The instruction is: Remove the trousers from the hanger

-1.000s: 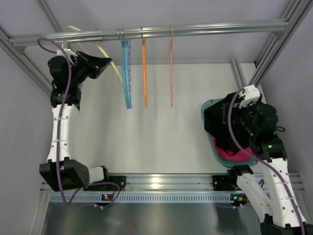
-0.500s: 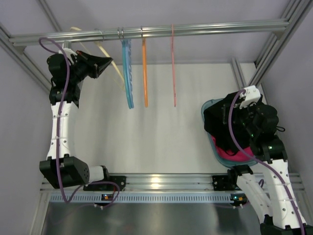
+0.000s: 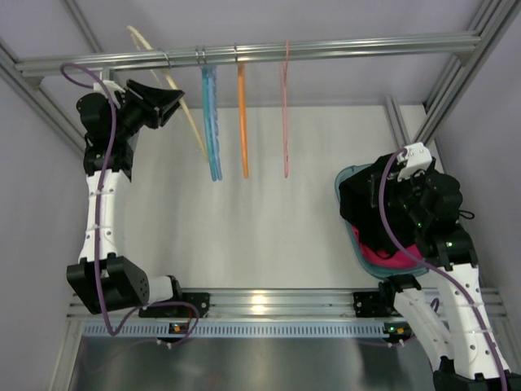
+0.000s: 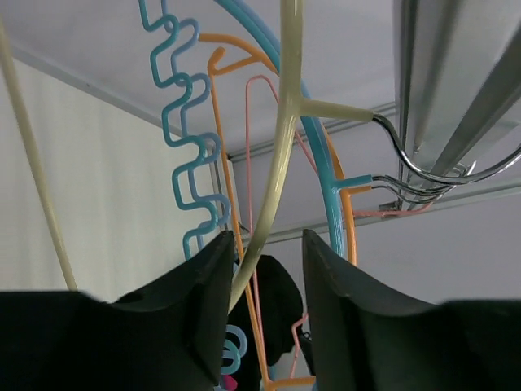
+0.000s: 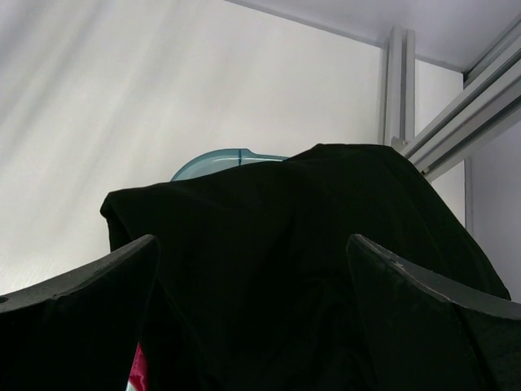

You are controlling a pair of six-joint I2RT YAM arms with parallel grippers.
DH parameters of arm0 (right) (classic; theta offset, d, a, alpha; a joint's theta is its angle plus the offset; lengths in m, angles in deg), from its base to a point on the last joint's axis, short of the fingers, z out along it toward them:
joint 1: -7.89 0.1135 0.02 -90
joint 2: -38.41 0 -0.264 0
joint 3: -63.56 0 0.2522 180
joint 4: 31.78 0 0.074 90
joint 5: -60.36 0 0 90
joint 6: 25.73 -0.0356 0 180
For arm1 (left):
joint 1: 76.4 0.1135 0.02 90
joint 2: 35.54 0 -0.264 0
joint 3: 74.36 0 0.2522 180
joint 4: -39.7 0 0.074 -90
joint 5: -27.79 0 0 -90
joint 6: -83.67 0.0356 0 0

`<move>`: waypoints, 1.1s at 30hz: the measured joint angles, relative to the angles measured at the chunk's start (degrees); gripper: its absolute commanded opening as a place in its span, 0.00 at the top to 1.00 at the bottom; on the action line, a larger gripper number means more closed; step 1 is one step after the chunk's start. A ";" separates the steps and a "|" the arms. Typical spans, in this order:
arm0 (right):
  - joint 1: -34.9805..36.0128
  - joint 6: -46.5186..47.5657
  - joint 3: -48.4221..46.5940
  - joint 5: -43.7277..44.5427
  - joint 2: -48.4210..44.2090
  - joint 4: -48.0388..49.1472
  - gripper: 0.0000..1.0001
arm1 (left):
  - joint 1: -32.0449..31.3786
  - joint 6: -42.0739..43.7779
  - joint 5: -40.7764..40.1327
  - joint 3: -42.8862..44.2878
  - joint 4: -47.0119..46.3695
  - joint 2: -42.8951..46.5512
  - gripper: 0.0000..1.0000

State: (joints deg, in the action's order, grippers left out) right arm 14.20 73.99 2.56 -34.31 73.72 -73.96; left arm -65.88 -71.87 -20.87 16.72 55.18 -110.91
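The cream hanger (image 3: 189, 122) hangs by its metal hook on the rail, tilted, with nothing on it. My left gripper (image 3: 173, 100) is raised beside it and open. In the left wrist view the hanger's arm (image 4: 281, 138) passes between the fingers of the left gripper (image 4: 267, 236), close to the left one. The black trousers (image 3: 362, 204) lie heaped in a teal basket (image 3: 348, 175) at the right. My right gripper (image 3: 373, 202) is open just over the trousers (image 5: 309, 244), its fingers (image 5: 81, 293) spread wide to either side; it shows in the right wrist view (image 5: 252, 240).
Light-blue hangers (image 3: 212, 122), an orange hanger (image 3: 241, 122) and a thin pink hanger (image 3: 286, 114) hang on the metal rail (image 3: 366, 45) right of the cream one. A magenta cloth (image 3: 391, 259) lies in the basket under the trousers. Aluminium frame posts stand at both sides.
The cream hanger has swung: its far end now sticks up above the rail and its near end hangs lower. My left gripper shifted slightly with it. The pink hanger sways. The right arm is still.
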 measured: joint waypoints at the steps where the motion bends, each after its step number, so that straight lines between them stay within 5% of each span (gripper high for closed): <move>1: 0.00 0.11 0.00 -0.04 0.17 -0.02 0.01 | 0.02 0.28 -0.66 -0.07 -0.04 0.24 0.50; 8: 0.00 0.09 0.00 -0.52 1.25 0.00 0.01 | -0.07 5.66 -5.31 -0.28 0.74 4.39 0.45; 16: 0.00 -0.81 0.00 -1.05 2.67 0.04 0.01 | -5.95 22.58 -17.29 4.15 11.96 6.64 0.43; 25: 0.00 -0.98 0.00 -1.07 3.58 0.04 0.01 | -9.66 36.15 -25.90 5.55 20.85 6.10 0.55; 28: 0.00 -0.96 0.00 -1.07 3.54 0.04 0.01 | -9.66 38.32 -27.58 5.55 22.14 6.12 0.51; 33: 0.00 -0.98 0.00 -1.07 3.52 0.07 0.01 | -9.66 40.59 -29.00 5.55 22.93 6.29 0.30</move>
State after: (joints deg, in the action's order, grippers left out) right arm 14.20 73.00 2.56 -35.38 77.24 -73.90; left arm -75.54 -31.28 -49.87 22.28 78.10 -104.62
